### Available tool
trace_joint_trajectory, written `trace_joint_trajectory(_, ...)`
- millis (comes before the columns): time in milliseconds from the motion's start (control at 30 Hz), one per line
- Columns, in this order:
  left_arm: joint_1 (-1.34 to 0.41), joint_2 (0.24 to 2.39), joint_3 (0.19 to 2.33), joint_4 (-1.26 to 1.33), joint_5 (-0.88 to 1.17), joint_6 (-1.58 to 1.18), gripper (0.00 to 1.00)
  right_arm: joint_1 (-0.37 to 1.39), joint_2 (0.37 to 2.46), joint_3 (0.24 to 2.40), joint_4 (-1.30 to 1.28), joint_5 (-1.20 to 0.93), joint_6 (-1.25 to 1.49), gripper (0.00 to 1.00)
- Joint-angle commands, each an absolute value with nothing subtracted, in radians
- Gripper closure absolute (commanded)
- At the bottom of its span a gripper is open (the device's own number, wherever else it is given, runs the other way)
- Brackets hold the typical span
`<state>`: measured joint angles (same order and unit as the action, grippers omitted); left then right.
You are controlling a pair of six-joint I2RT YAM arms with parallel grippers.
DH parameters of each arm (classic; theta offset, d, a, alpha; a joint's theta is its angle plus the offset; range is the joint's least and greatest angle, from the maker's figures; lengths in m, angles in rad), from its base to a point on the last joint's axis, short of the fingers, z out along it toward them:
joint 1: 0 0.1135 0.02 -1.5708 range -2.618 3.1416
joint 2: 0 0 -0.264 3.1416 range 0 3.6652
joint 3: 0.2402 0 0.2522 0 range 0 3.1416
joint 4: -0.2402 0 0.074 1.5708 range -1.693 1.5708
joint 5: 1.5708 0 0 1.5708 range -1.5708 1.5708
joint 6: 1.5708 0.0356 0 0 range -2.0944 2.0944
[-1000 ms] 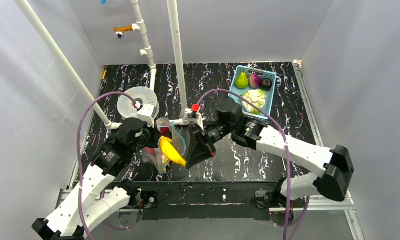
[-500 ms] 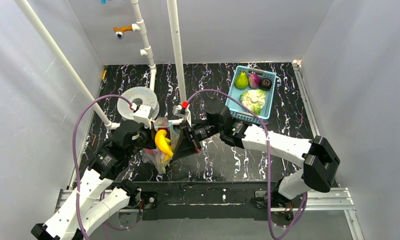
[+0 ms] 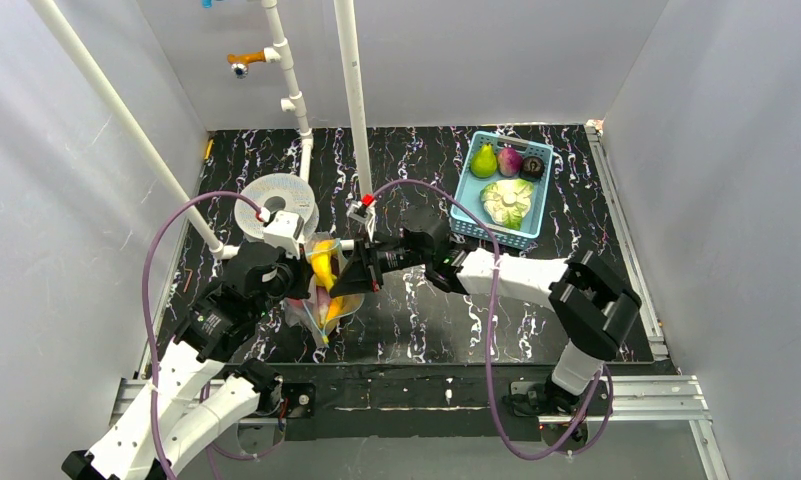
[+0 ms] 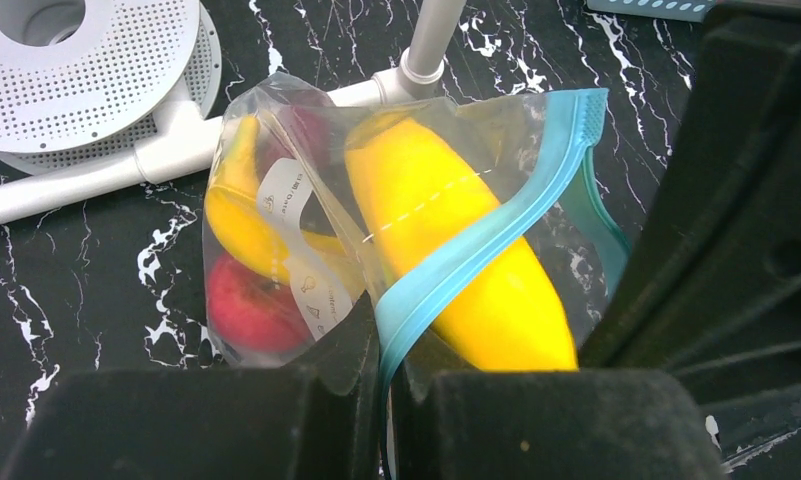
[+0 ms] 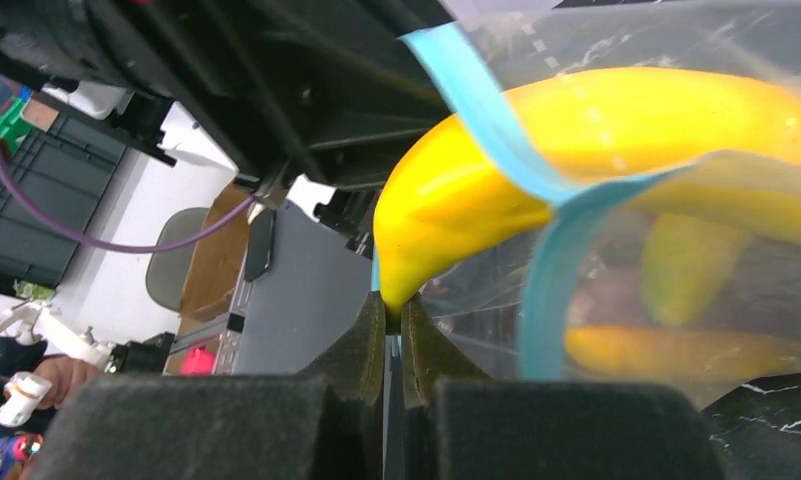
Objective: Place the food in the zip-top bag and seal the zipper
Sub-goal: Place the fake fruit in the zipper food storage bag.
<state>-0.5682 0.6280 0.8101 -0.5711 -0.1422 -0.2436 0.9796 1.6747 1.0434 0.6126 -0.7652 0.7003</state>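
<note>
Close to the near side of the tabletop (image 3: 426,330), we've got the left fingers (image 4: 368,350) pinched tight on the light-blue zipper (image 4: 496,225) of the zip-top bag (image 4: 276,110), and the right fingers (image 5: 374,340) are clamped on that same strip, the bag held between the two arms. Inside we see a red apple (image 4: 246,305) and an orange-yellow piece (image 4: 231,215), while the banana (image 4: 446,230) lies across the mouth, its end poking past the zipper. Farther back on the right sits the blue basket (image 3: 506,238) holding more toy food.
</note>
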Motion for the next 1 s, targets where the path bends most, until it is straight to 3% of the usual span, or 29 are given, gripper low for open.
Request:
trace_joint_trajectory(0, -0.569, 0.614, 0.808, -0.546, -0.115, -0.244, 1.0, 0.968, 1.726, 1.097, 0.754, -0.726, 0.736, 0.99)
trace_joint_trajectory(300, -0.569, 0.613, 0.81, -0.545, -0.114, -0.243, 1.0, 0.965, 1.798, 1.132, 0.654, -0.696, 0.691, 0.97)
trace_joint_trajectory(600, -0.569, 0.619, 0.81, -0.545, -0.122, -0.242, 1.0, 0.993, 1.725, 1.156, 0.329, -0.616, 0.533, 0.68)
trace_joint_trajectory(967, -0.569, 0.625, 0.807, -0.542, -0.146, -0.244, 1.0, 0.999, 1.473, 1.095, 0.069, -0.488, 0.436, 0.49)
